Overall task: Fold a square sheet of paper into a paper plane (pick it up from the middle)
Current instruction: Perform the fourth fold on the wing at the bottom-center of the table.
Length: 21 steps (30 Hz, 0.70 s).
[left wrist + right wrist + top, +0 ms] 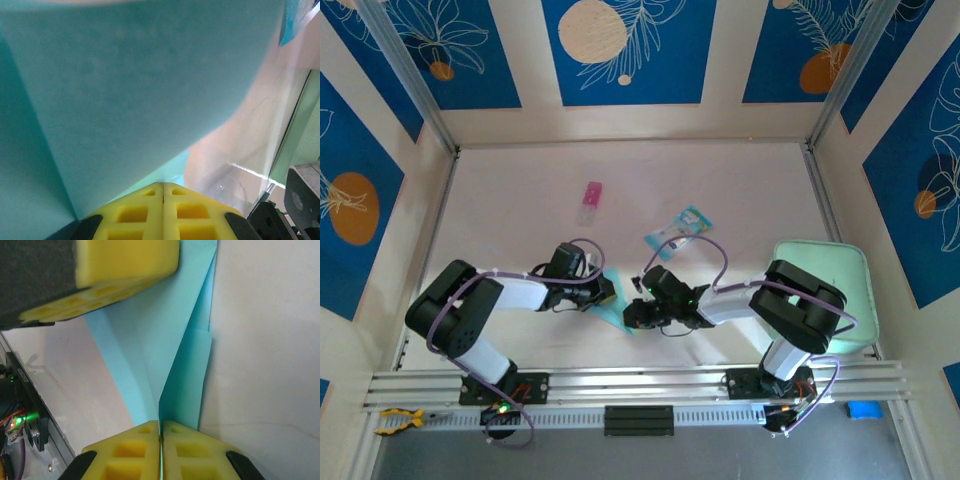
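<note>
The square sheet of paper [617,316] is light blue and folded narrow, with creases, and it lies near the table's front between my two grippers. My right gripper [632,312] is nearly shut on it. In the right wrist view a raised flap of the paper [185,365] runs into the seam between the yellow pads of my right gripper [161,426]. My left gripper [608,290] is shut, with its pads together at the paper's edge [163,186]. A curved blue flap of the paper [125,90] rises close over it. The left fingers [125,265] rest over the far part of the paper.
A pink packet [590,200] lies at mid-table, and a teal-and-clear packet [680,230] lies just behind the right arm. A mint-green open bin sits at the right, under the right arm's elbow. Walls enclose the table on three sides.
</note>
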Available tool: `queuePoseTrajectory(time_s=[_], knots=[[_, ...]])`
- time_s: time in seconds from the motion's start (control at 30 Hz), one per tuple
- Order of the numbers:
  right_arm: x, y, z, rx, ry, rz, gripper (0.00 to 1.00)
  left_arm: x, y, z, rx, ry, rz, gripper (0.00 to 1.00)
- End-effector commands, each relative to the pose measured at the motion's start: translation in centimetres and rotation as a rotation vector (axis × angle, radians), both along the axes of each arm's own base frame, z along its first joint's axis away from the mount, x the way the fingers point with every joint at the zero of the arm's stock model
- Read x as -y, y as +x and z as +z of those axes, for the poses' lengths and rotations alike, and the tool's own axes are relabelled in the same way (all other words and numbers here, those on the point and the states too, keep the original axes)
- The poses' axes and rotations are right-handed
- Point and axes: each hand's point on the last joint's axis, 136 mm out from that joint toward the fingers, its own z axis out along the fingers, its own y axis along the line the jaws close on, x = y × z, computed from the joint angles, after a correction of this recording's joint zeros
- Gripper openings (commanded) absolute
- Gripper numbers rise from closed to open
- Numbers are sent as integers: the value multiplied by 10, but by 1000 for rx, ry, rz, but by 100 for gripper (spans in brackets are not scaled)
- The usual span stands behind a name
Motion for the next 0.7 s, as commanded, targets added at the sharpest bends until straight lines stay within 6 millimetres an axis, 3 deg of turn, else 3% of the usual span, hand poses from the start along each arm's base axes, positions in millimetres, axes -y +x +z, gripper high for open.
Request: queuePoseTrajectory(time_s=[0.0, 0.37, 0.67], knots=[[18, -28, -16, -98, -64, 43, 11, -11, -12, -18, -47, 62, 6, 0], [21, -32, -17, -110, -66, 56, 6, -12, -11, -17, -45, 62, 11, 0], [26, -30, -15, -85, -97, 55, 20, -12, -12, -18, -46, 62, 9, 0]])
